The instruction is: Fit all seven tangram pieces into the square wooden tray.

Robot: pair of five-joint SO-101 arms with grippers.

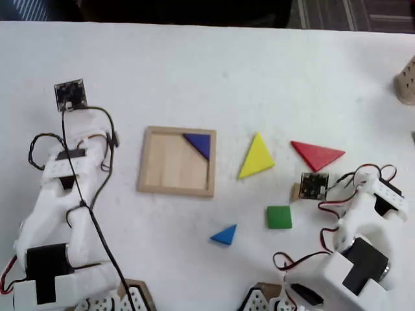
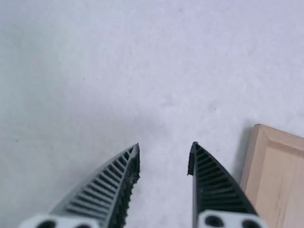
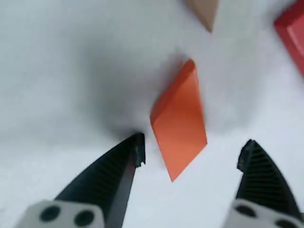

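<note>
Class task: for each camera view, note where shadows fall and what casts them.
High view: even light on the table; the yellow triangle casts hardly any shadow. Left wrist view: a dark strip along the outer wall of the tray, beside the right pincer. Right wrist view: a soft dark patch on the table beside the orange piece, ahead of the left pincer.

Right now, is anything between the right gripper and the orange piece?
Nothing visible. The orange piece lies on the table just ahead of the open right gripper; the tan piece and red piece sit beyond it.
</note>
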